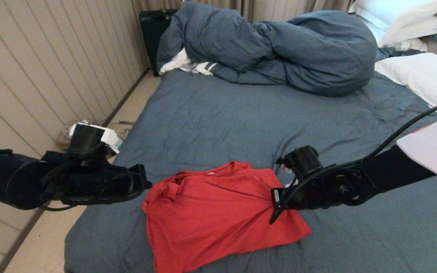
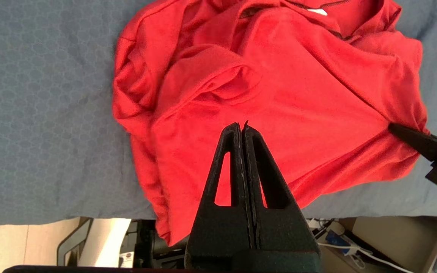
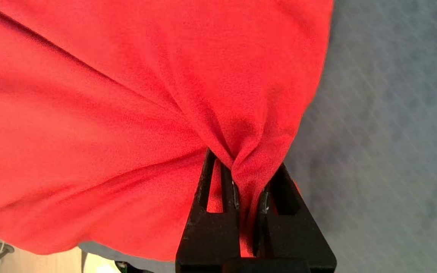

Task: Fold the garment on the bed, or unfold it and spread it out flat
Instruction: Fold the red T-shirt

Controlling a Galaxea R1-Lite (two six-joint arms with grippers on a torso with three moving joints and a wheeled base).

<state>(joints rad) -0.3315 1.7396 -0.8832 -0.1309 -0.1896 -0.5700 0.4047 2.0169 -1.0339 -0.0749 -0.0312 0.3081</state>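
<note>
The garment [image 1: 218, 216] lies crumpled, so its print cannot be seen, and its near hem runs past the head view's lower edge. The right gripper [image 3: 247, 189] covers a pinched fold of fabric. A striped white cloth [image 1: 188, 65] is mostly buried under the duvet [image 1: 279, 45].

The bed [image 1: 222, 113] bears a crumpled red garment [image 1: 211, 216]; bunched duvet [image 1: 279, 49]; white pillows [image 1: 423, 76].
</note>
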